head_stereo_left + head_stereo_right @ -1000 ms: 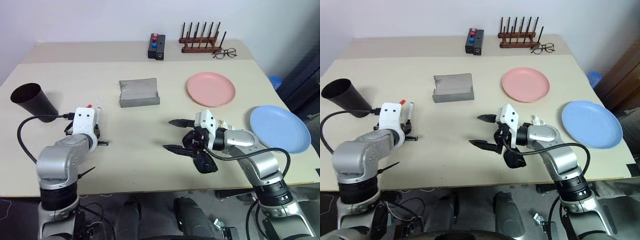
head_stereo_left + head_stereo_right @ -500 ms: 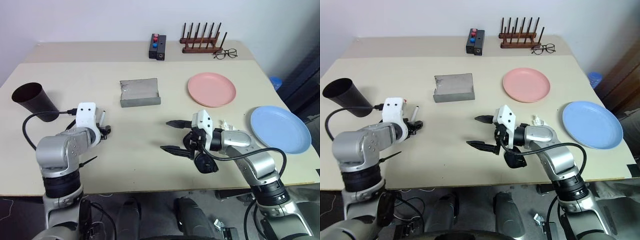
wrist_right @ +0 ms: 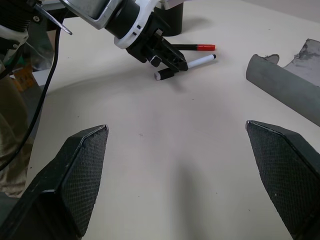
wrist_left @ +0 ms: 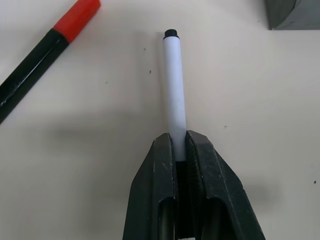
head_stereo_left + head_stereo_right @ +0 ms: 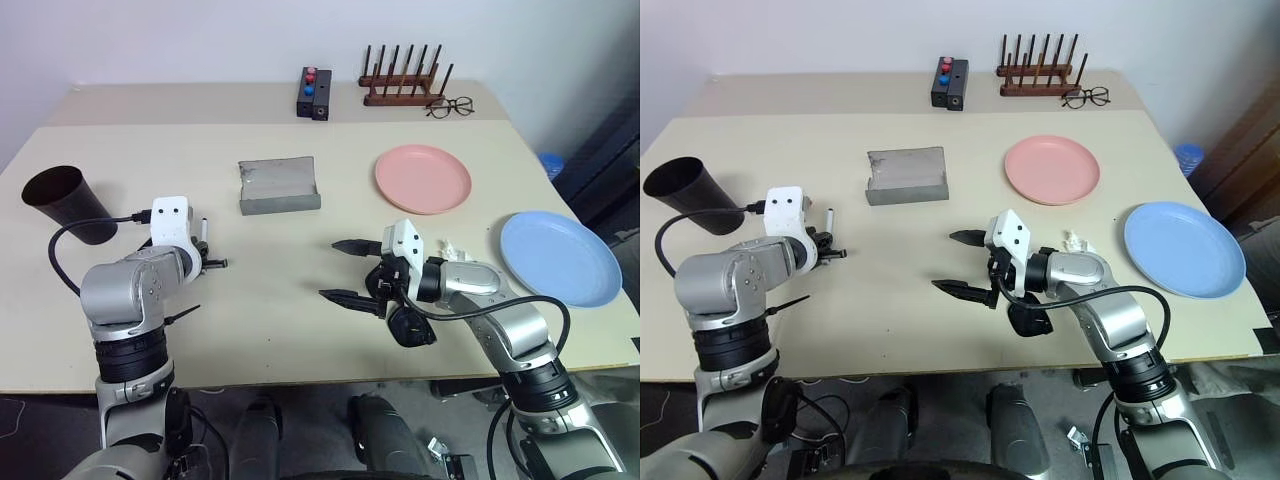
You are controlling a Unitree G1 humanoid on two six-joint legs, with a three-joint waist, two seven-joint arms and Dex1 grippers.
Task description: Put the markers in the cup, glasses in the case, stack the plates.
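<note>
Now pinching the thin white-bodied marker (image 4: 174, 100) with the left gripper (image 4: 180, 150) at mid-left of the desk (image 5: 280, 320); holding the right gripper (image 5: 340, 270) spread wide at centre frame.

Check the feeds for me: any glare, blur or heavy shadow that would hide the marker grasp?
Left wrist view: sharp, evenly lit, no glare; the white marker in the left gripper casts only a soft shadow on the table. Right wrist view: the right gripper's near fingers look soft, the markers beyond stay readable. Head views: even light, faint shadows, no glare.
</note>
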